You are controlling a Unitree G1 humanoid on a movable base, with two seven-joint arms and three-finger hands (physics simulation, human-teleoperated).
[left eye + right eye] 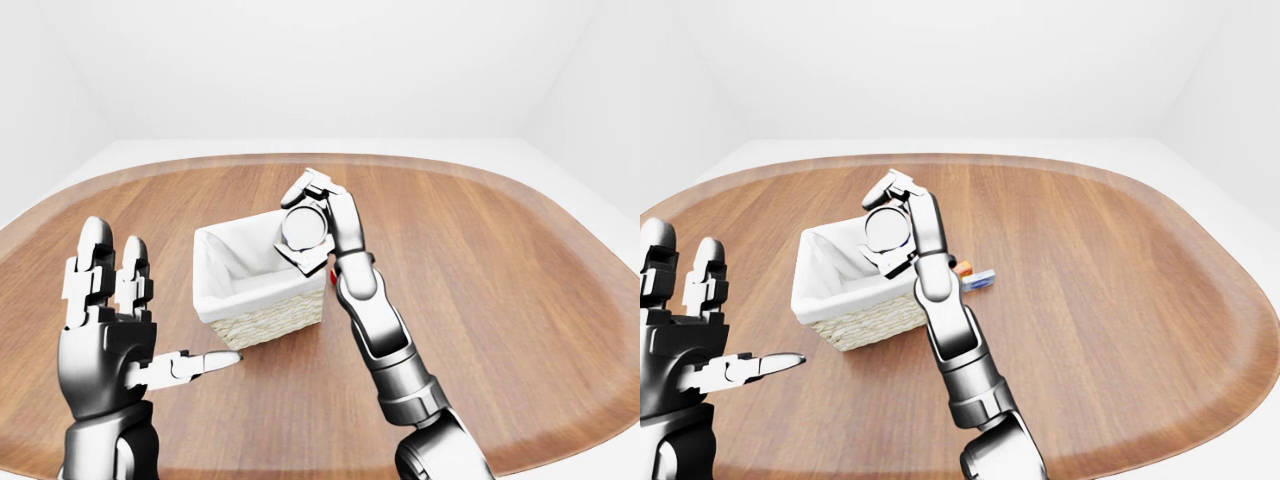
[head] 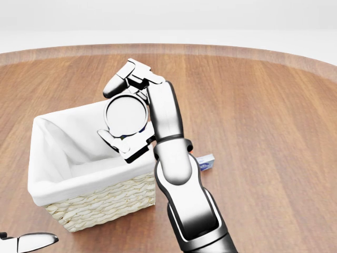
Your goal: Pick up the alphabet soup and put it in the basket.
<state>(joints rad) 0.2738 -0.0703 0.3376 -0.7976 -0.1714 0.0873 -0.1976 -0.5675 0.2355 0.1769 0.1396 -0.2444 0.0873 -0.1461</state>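
Fingers spread wide, the left hand [image 1: 105,335] stands idle, well left of the basket [image 2: 92,203]. Right hand [image 2: 129,113] grips the alphabet soup [image 2: 125,115], lid tipped toward the camera, held over the basket's right rim; release needs it slightly further left, I judge.

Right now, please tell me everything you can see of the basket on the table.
The basket is a small rectangular one of pale woven wicker, lined with white cloth that folds over its rim. It stands upright on the wooden table, its corners turned at an angle to the views. The part of its inside that shows holds nothing. The right hand, closed on the alphabet soup can, hangs over its right corner; whether the arm touches the rim cannot be told. The open left hand stays apart from it.
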